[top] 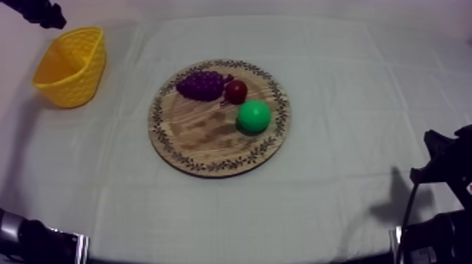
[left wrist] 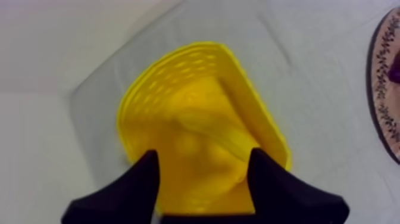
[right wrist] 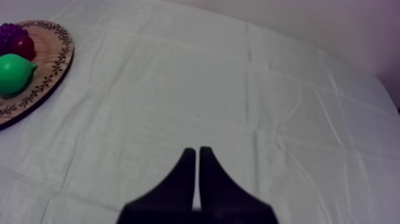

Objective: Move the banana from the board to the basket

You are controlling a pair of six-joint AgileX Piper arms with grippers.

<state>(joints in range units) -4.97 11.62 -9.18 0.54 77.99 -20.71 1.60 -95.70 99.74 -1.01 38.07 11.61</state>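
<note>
Basket (top: 70,78): yellow, standing near the desk's far left corner, well apart from everything else on the cloth.
Left arm (top: 42,12): in over that far left corner, moving right above the basket's far rim.
Left jaws: wide apart. From the left wrist view, both black fingers (left wrist: 140,182) hang over the basket's (left wrist: 253,116) open mouth, and they grip nothing.
Banana (left wrist: 205,132): there it is, down inside the basket, a pale yellow curve lying low against the yellow wall, seen in the gap between the two fingers.
Desk (top: 351,105): grey-white cloth, creased, with bare cloth between basket and board.
Board (top: 204,140): round, wooden, patterned rim, sitting in the middle of the desk; its near half is plain wood.
Grapes (top: 200,85): purple bunch on the board's far part, toward its left rim.
Small red fruit (top: 236,91): just beside the grapes on their right; touching or a hair apart, I cannot tell.
Pear (top: 253,116): green, on the board's right part, just on the near side of the small red fruit.
Right arm (top: 442,175): low at the desk's right edge, toward the near right corner, well apart from the board.
Right jaws: together. The fingers (right wrist: 178,184) lie as one narrow wedge with nothing in them, over bare cloth, with the board (right wrist: 50,65), pear (right wrist: 15,72), small red fruit (right wrist: 24,44) and grapes (right wrist: 9,31) off beyond them.
</note>
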